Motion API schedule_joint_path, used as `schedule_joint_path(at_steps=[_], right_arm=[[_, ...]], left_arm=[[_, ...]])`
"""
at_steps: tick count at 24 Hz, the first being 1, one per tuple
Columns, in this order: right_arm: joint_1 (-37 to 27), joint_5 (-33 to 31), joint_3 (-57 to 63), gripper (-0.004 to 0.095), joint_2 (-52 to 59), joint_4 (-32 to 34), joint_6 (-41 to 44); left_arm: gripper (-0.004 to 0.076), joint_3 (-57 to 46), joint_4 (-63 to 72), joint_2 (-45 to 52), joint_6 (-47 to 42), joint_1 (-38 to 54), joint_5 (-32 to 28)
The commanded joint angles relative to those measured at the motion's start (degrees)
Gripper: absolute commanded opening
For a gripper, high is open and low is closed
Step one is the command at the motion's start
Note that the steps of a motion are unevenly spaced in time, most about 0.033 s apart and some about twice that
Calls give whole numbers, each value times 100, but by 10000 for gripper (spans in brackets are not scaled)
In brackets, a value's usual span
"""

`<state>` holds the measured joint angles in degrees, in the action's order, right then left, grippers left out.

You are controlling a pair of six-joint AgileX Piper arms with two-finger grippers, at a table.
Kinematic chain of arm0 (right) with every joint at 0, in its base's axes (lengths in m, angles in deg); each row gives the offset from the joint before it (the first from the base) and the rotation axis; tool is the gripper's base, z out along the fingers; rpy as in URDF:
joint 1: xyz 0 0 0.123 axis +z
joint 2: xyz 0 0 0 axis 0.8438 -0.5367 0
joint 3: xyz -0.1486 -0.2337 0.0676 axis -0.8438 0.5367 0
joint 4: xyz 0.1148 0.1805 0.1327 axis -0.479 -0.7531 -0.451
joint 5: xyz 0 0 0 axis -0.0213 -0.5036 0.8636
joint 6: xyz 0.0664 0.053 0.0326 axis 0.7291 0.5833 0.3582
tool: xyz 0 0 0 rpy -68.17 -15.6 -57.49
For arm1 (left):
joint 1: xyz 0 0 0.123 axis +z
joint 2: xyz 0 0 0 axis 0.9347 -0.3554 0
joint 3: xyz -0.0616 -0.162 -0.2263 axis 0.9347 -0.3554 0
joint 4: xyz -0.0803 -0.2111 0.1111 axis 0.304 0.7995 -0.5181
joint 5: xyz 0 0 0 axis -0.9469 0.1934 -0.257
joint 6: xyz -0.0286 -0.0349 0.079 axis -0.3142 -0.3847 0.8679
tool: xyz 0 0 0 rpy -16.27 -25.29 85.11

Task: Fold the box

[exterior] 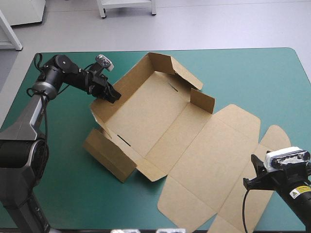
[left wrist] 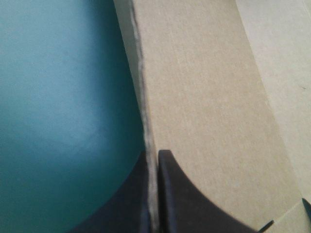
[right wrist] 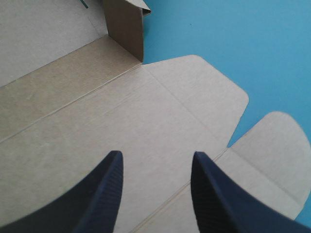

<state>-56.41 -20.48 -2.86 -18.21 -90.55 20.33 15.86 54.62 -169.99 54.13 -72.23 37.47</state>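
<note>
The box (exterior: 160,131) is lying midway across the table (exterior: 252,73), walls half raised, lid flat. The left jaws are pinching its left wall's rim, all but closed; the right jaws are hovering spread over the lid, empty. Light, stiff board, I reckon: grip edges, bend at creases

White furniture legs (exterior: 102,9) stand on pale grey floor (exterior: 218,24).

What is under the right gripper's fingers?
Under the open right gripper lies the flat lid panel of the box, bare creased brown board; the teal-green cover below it is hidden there.
</note>
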Motion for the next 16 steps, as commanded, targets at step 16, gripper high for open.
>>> schedule_joint_path(at_steps=[16], right_arm=[[-47, 359, -212, 414, -62, -168, -8]], left_arm=[[-9, 1701, -2313, 88, 3078, -2009, -798]])
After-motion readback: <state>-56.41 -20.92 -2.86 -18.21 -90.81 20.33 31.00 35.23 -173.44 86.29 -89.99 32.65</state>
